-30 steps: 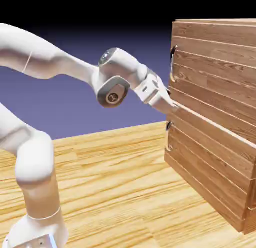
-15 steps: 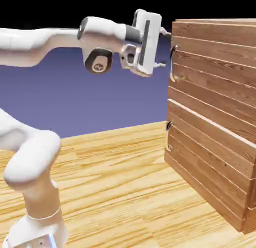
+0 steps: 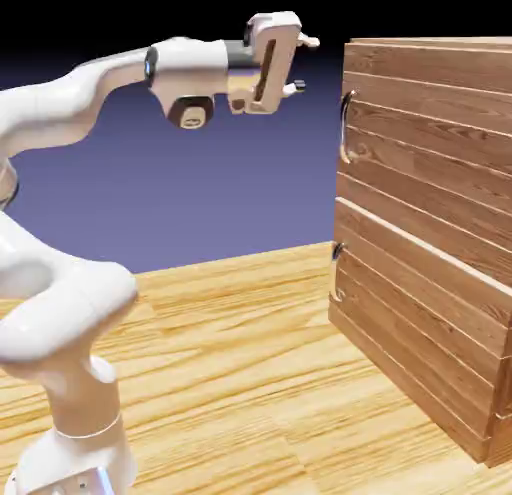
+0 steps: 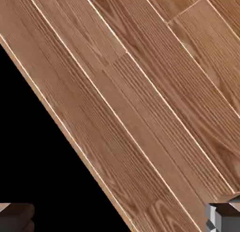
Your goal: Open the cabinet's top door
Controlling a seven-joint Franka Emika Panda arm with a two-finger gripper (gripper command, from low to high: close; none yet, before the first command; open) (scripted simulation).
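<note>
The cabinet [image 3: 430, 233] of reddish-brown planks fills the right of the exterior view. Its top door [image 3: 440, 153] is shut, with a slim curved metal handle [image 3: 345, 128] at its left edge. My gripper [image 3: 303, 64] hangs in the air left of the cabinet's upper corner, higher than the handle and apart from it. It is open, one finger above the other, with nothing between them. In the hand view slanted wood planks [image 4: 140, 86] fill the picture, and the two fingertips [image 4: 225, 217] sit far apart at the bottom corners.
A shorter lower panel [image 3: 420, 323] with a slim curved metal handle sits under the top door. The cabinet stands on a light wooden table [image 3: 230, 383]. The hand view's lower left is black.
The hand has risen from the seam between the two panels to the level of the cabinet's top, then drawn back leftward away from the door. The jaws stayed open.
</note>
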